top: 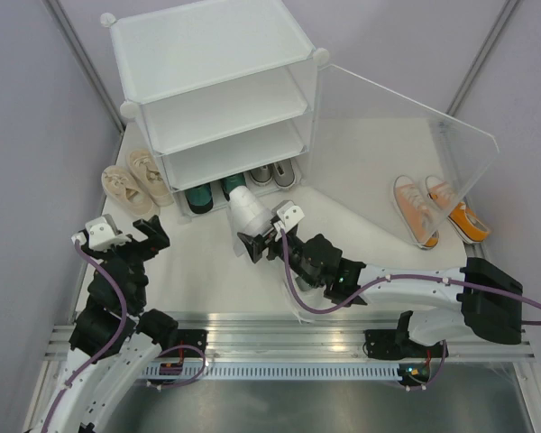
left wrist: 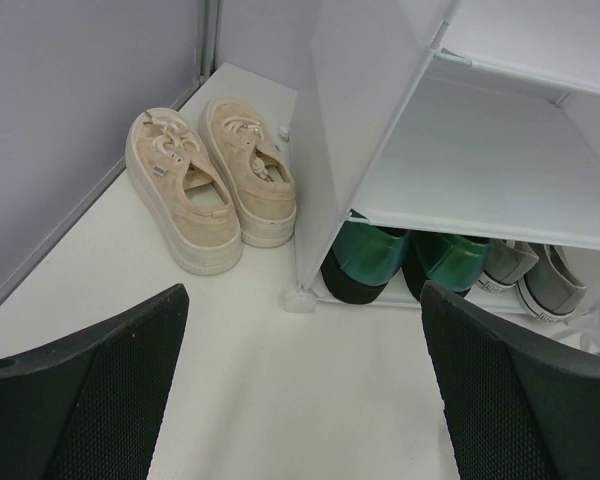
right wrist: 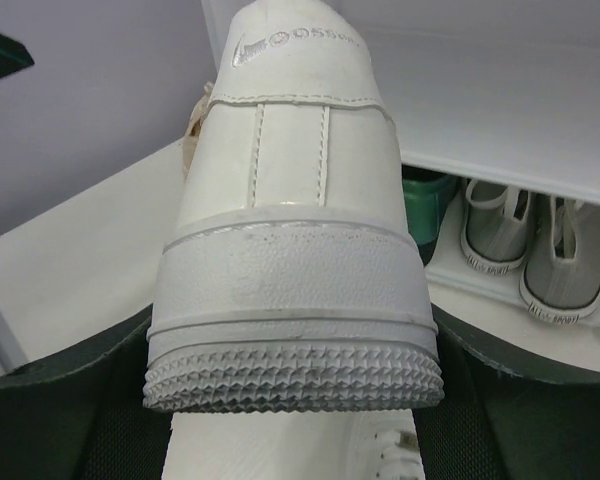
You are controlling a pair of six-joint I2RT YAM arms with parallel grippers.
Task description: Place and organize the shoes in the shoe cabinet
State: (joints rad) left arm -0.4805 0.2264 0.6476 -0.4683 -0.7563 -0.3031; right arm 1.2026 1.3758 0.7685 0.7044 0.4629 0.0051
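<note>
My right gripper (top: 263, 240) is shut on the heel of a white shoe (top: 246, 212), held toe-first toward the bottom tier of the shoe cabinet (top: 216, 54). In the right wrist view the white shoe (right wrist: 295, 200) fills the space between the fingers; part of another white shoe (right wrist: 380, 455) shows beneath it. Dark green shoes (left wrist: 375, 260) and grey shoes (left wrist: 535, 275) stand in the bottom tier. Left of the cabinet sits the beige pair (top: 131, 180). My left gripper (top: 128, 234) is open and holds nothing, just in front of the beige pair (left wrist: 205, 190).
The cabinet's clear door panel (top: 406, 153) stands swung open to the right. An orange pair (top: 437, 209) lies behind it at the right. The upper two tiers hold nothing. Grey walls close in on the left and right.
</note>
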